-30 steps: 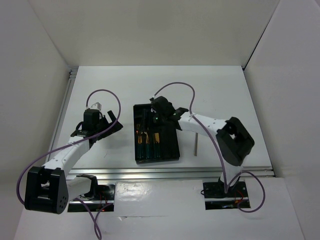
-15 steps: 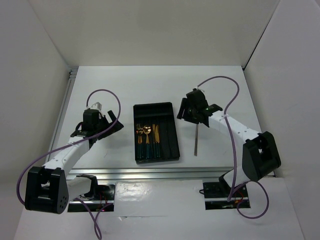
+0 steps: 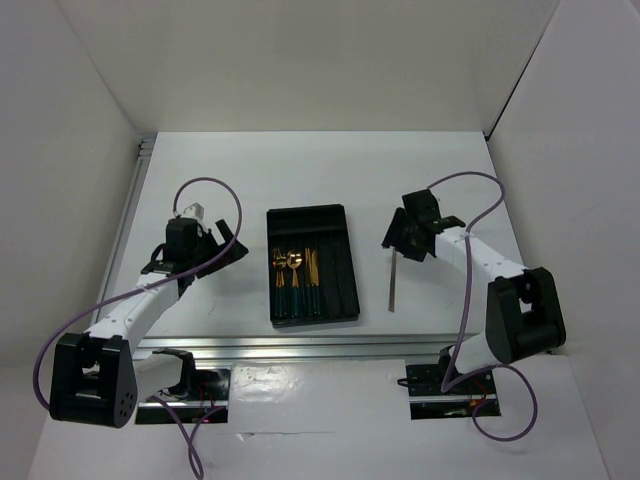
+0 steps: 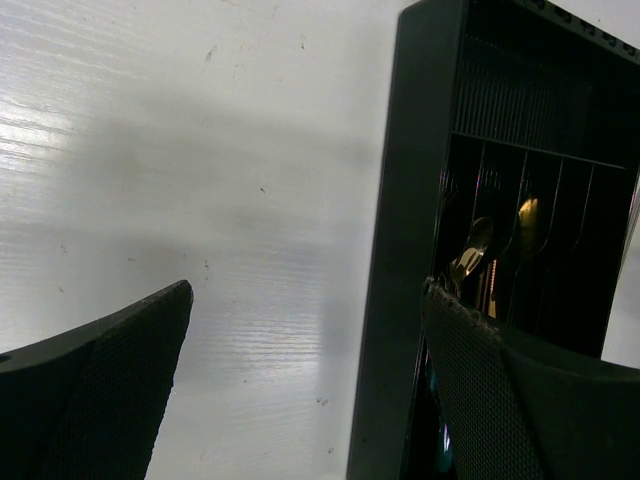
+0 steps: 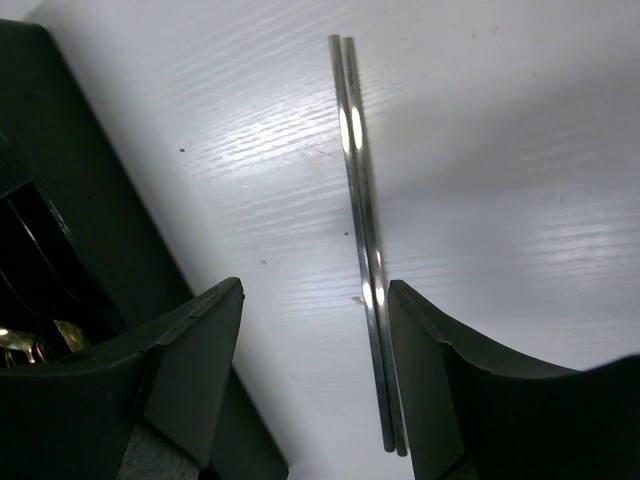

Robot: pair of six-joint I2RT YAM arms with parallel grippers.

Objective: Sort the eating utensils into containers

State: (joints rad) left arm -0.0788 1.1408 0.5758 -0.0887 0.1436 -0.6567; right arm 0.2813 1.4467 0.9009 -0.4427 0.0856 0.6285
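The black tray (image 3: 310,218) lies mid-table, with several gold-headed, teal-handled utensils (image 3: 296,276) in its lengthwise compartments. The thin grey stick (image 3: 392,285) lies on the table right of the tray. My right gripper (image 3: 398,242) is open and empty, just above the stick's far end. In the right wrist view the stick (image 5: 362,240) looks like two thin rods side by side; it lies between the fingers of the gripper (image 5: 315,300), close to the right finger (image 5: 450,370). My left gripper (image 3: 226,251) is open and empty, left of the tray. Its wrist view (image 4: 305,300) shows the tray wall (image 4: 395,250) and gold heads (image 4: 472,248).
The tray's corner (image 5: 70,180) shows at the left of the right wrist view, a short way from the stick. White walls close in the table at the back and sides. A metal rail (image 3: 340,345) runs along the near edge.
My right arm has swung right, from over the tray to above the stick's far end, with its gripper open. The left arm has not moved.
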